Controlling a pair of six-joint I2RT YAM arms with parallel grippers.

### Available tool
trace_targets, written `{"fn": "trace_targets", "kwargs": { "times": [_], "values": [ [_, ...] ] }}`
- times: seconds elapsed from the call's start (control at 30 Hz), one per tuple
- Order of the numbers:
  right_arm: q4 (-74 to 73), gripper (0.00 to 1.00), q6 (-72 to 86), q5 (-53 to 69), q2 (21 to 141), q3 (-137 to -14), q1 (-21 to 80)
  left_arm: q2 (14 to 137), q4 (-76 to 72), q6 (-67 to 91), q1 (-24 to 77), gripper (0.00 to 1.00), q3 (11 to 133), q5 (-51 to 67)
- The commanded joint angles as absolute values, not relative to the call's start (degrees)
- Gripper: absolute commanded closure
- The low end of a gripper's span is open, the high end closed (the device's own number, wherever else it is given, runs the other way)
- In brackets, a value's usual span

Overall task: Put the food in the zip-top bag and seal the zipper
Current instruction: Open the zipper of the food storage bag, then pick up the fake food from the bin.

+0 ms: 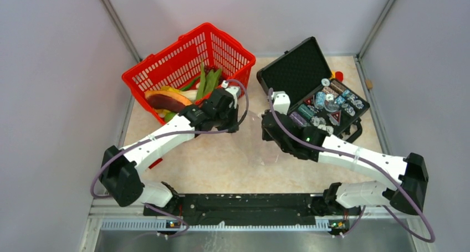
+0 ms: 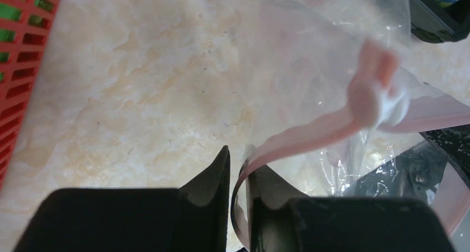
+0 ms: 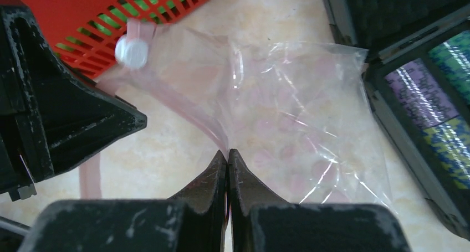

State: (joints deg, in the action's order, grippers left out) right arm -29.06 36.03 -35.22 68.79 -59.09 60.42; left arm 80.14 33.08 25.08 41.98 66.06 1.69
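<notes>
The clear zip-top bag (image 1: pixel 254 134) hangs above the table between my two grippers, and no food shows inside it. Its pale pink zipper (image 2: pixel 310 135) carries a white slider (image 2: pixel 377 94). My left gripper (image 2: pixel 237 152) has its jaws a narrow gap apart. The zipper strip loops loosely through that gap against the right finger. My right gripper (image 3: pixel 227 152) is shut on the zipper (image 3: pixel 188 111) at the mouth of the bag (image 3: pixel 299 124). The food, an orange curved piece (image 1: pixel 169 97) and green pods (image 1: pixel 208 80), lies in the red basket.
The red mesh basket (image 1: pixel 188 52) stands tilted at the back left, right behind my left gripper (image 1: pixel 233 116). An open black case (image 1: pixel 299 69) of poker chips (image 1: pixel 327 105) sits at the back right, close to my right gripper (image 1: pixel 270 124).
</notes>
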Motion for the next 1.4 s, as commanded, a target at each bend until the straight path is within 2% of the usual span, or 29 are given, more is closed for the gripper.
{"fn": "trace_targets", "kwargs": {
  "times": [0.0,0.1,0.2,0.23,0.3,0.4,0.57,0.7,0.83,0.9,1.17,1.23,1.3,1.37],
  "values": [
    [-17.5,1.00,37.5,-32.6,67.1,-56.2,59.7,78.6,35.0,24.5,41.0,0.75,68.6,-0.8],
    [-15.5,1.00,38.8,-35.0,68.0,-55.2,59.7,77.9,33.6,23.2,41.0,0.59,69.6,5.1],
    [-13.7,1.00,38.7,-35.7,69.3,-55.4,59.7,76.1,33.3,22.4,41.1,0.58,70.4,10.5],
    [-13.7,1.00,38.7,-36.1,69.9,-55.7,59.7,75.2,33.5,22.2,41.1,0.51,70.6,11.2],
    [-13.4,1.00,38.7,-36.3,70.9,-56.4,59.3,72.8,34.4,21.3,41.0,0.38,70.7,10.6],
    [-12.3,1.00,38.5,-35.0,72.1,-56.9,58.5,68.5,35.9,19.8,41.0,0.27,70.5,8.9],
    [-10.4,1.00,38.0,-33.1,73.2,-57.4,57.0,63.3,40.4,17.3,41.0,0.18,72.1,5.5],
    [-9.1,1.00,37.3,-31.5,73.5,-57.4,56.6,57.5,39.4,15.9,41.1,0.03,73.2,-0.2],
    [-8.6,1.00,36.7,-29.4,73.4,-57.4,56.6,54.3,37.4,12.7,39.6,0.01,74.8,-13.0],
    [-8.7,1.00,36.5,-28.7,73.4,-57.4,56.5,55.4,37.4,11.6,35.7,0.01,77.0,-14.7],
    [-8.0,1.00,35.9,-27.0,72.3,-56.3,56.6,66.8,35.3,12.2,12.6,0.01,83.9,-1.3],
    [-7.5,1.00,35.3,-26.2,72.4,-56.2,56.5,72.0,38.0,8.6,8.2,0.01,88.3,7.7],
    [-7.5,1.00,34.9,-25.4,72.6,-56.3,56.5,77.0,41.1,3.3,5.2,0.01,92.9,11.1],
    [-7.4,1.00,34.4,-24.3,72.6,-56.1,56.6,80.3,43.3,-9.3,2.5,0.01,94.3,20.5]
  ]
}}
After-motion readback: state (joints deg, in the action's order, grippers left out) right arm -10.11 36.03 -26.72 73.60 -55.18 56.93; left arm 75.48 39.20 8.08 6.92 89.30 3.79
